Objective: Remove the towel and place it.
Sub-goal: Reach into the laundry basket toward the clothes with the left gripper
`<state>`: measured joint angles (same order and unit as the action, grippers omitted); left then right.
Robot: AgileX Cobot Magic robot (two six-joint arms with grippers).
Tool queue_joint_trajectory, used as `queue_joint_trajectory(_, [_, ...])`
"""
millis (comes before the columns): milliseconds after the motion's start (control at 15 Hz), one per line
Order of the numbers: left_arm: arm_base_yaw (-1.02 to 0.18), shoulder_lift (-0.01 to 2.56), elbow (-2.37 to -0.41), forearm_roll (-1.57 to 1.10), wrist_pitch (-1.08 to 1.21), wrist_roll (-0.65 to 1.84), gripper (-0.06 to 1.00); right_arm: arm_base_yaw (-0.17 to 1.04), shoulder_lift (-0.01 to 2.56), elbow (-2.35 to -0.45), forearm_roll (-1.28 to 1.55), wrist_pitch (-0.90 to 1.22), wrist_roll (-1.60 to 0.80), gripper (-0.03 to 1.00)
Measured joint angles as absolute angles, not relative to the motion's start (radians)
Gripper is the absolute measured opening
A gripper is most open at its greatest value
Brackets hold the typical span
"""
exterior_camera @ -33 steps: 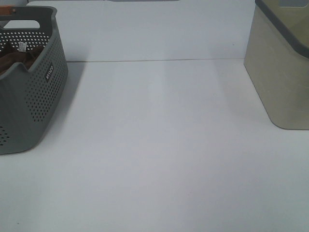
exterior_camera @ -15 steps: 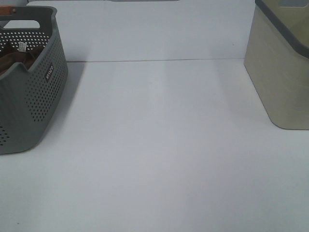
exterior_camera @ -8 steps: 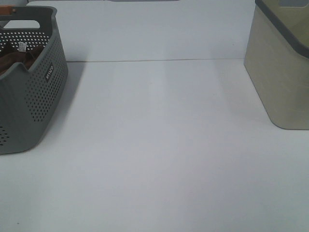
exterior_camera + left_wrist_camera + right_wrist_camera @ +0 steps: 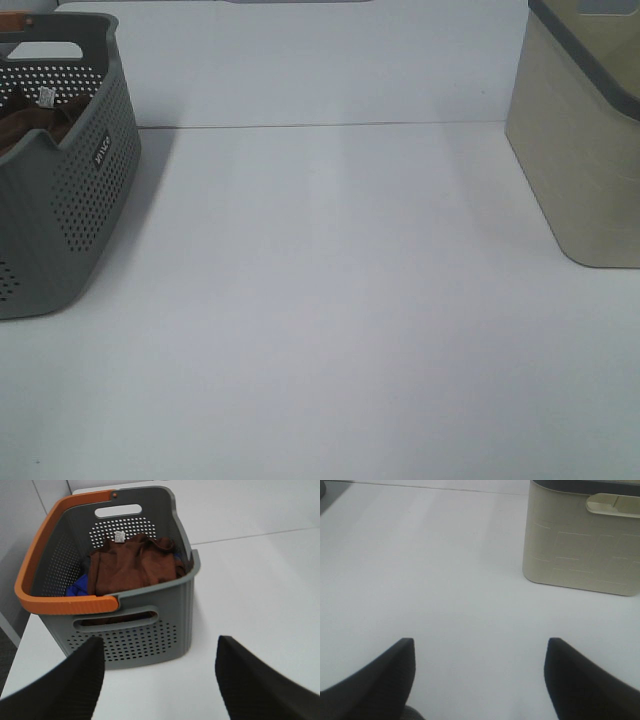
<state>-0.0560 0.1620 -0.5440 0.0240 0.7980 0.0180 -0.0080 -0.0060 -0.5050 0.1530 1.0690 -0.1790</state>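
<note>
The dark reddish-brown towel (image 4: 132,564) lies crumpled inside a grey perforated basket (image 4: 145,630) with an orange handle (image 4: 45,555); its white care tag (image 4: 119,535) shows at the far side. A blue cloth (image 4: 77,586) lies partly under it. In the high view the basket (image 4: 60,190) stands at the far left with the towel (image 4: 25,125) just visible. My left gripper (image 4: 159,680) is open and empty, in front of the basket and apart from it. My right gripper (image 4: 479,680) is open and empty above bare table. Neither gripper shows in the high view.
A beige bin (image 4: 585,150) with a dark rim stands at the back right; it also shows in the right wrist view (image 4: 580,540). The white table (image 4: 330,300) lies between basket and bin. The table's left edge (image 4: 15,645) runs close beside the basket.
</note>
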Motion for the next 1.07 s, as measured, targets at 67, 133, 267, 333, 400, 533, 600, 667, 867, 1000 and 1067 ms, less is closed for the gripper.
queue_joint_trajectory(67, [-0.056, 0.244, -0.544, 0.061, 0.726, -0.036, 0.62, -0.008, -0.006, -0.505, 0.153, 1.069, -0.179, 0.69])
queue_joint_trajectory(133, [-0.056, 0.328, -0.55, 0.099, 0.669, -0.083, 0.62, -0.008, -0.006, -0.505, 0.153, 1.069, -0.179, 0.69])
queue_joint_trajectory(267, [-0.056, 0.513, -0.603, 0.149, 0.614, -0.157, 0.62, -0.008, -0.006, -0.505, 0.153, 1.069, -0.179, 0.69])
queue_joint_trajectory(333, [-0.056, 0.625, -0.647, 0.165, 0.613, -0.185, 0.62, -0.008, -0.006, -0.505, 0.153, 1.069, -0.179, 0.69])
queue_joint_trajectory(400, [-0.056, 0.736, -0.704, 0.179, 0.614, -0.205, 0.62, -0.008, -0.006, -0.505, 0.153, 1.069, -0.179, 0.69])
queue_joint_trajectory(533, [-0.056, 0.924, -0.823, 0.19, 0.615, -0.211, 0.62, -0.008, -0.006, -0.505, 0.153, 1.069, -0.179, 0.69])
queue_joint_trajectory(600, [-0.056, 1.131, -0.974, 0.203, 0.661, -0.212, 0.62, -0.008, -0.006, -0.505, 0.153, 1.069, -0.179, 0.69])
queue_joint_trajectory(667, [-0.056, 1.221, -1.049, 0.219, 0.706, -0.212, 0.62, -0.008, -0.006, -0.505, 0.153, 1.069, -0.179, 0.69])
queue_joint_trajectory(867, [-0.056, 1.47, -1.283, 0.304, 0.823, -0.212, 0.62, -0.008, -0.006, -0.505, 0.153, 1.069, -0.179, 0.69])
queue_joint_trajectory(1000, [-0.056, 1.577, -1.397, 0.354, 0.869, -0.212, 0.62, -0.008, -0.006, -0.505, 0.153, 1.069, -0.179, 0.69])
queue_joint_trajectory(1067, [-0.051, 1.641, -1.476, 0.374, 0.895, -0.212, 0.62, -0.008, -0.006, -0.505, 0.153, 1.069, -0.179, 0.69])
